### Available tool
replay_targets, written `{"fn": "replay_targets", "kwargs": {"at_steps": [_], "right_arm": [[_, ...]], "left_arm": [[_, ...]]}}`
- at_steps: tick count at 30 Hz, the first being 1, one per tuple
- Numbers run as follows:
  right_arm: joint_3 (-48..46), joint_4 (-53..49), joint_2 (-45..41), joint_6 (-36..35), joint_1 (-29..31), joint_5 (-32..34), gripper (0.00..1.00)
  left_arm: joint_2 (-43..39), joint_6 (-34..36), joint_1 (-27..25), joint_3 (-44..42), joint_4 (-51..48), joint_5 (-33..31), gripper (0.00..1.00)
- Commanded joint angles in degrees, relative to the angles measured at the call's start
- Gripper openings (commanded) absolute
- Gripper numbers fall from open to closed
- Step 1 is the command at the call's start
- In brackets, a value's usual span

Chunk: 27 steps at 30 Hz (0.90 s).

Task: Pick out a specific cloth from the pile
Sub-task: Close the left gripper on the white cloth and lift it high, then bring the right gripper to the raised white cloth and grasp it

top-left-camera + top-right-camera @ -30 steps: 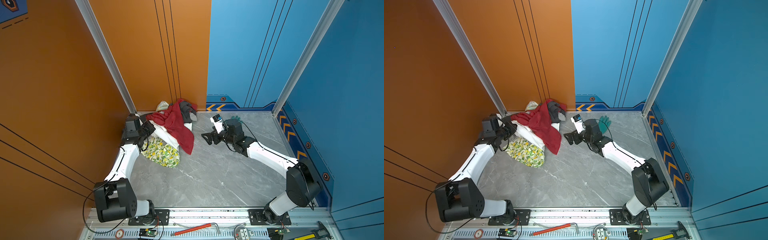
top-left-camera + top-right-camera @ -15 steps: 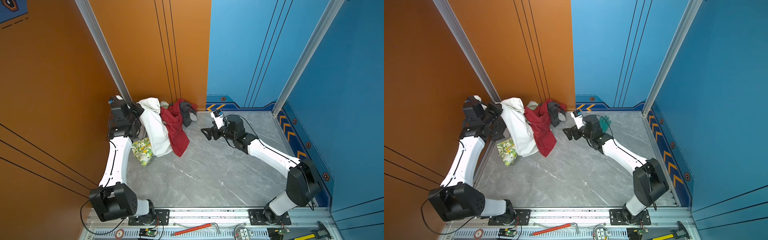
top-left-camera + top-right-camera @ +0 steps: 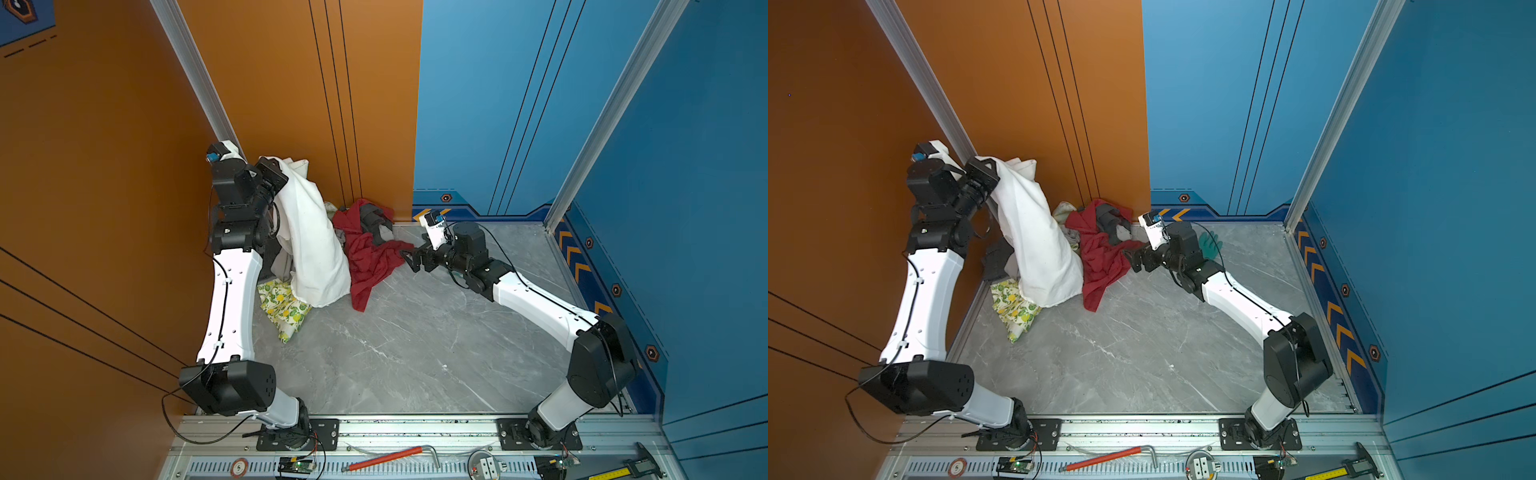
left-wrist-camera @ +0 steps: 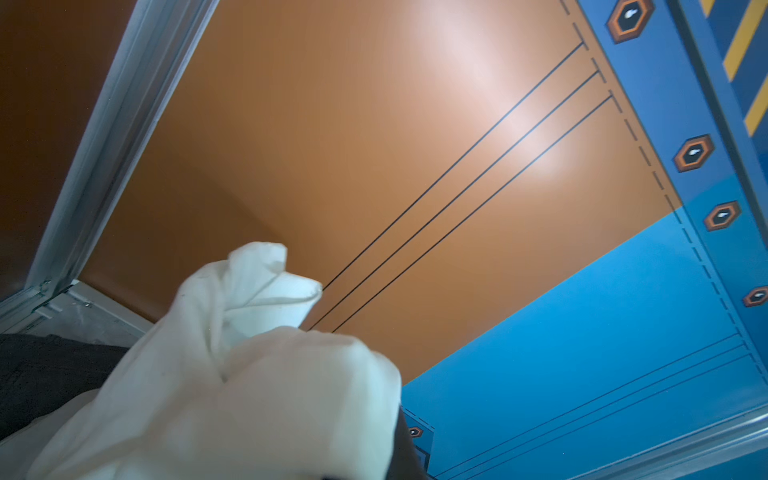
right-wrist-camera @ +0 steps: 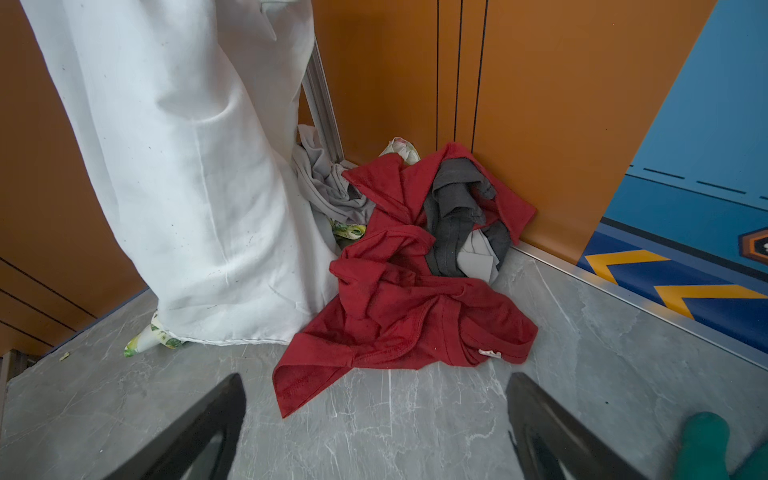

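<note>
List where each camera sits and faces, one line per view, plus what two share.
Top views: high over the near rail, looking down at the pile; both arms show.
Left wrist: on the raised arm, facing up the walls; the cloth hides the left gripper.
Right wrist: low, facing the pile; open right gripper shows.
Shared: top and right wrist views show the cloth hanging.

Grey floor (image 3: 415,353) before my right gripper (image 5: 376,378) is free. The pile (image 5: 407,316) and the hanging white cloth (image 5: 187,187) close the corner behind it.

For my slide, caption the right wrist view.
Open right pincer faces the pile; white cloth hangs beside it.
</note>
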Motion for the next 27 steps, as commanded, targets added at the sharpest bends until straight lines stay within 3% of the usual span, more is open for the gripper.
{"fn": "replay_targets", "kwargs": {"at_steps": [1,15,27], "right_arm": [[2.8,-0.2,0.5,-0.5,0.3,0.4,0.99],[14.3,8.3,6.7,0.2,3.4,-2.4,1.0],[27.6,25.1,24.3,4.7,6.9,-3.3,1.0]], "left_arm": [[0.1,3.8,-1.4,5.9,0.6,-1.0,0.0],[5.7,8.0,-11.4,23.4,-7.8,2.6,0.0],[4.5,10.0,-23.4,24.9,-12.0,4.7,0.0]]}}
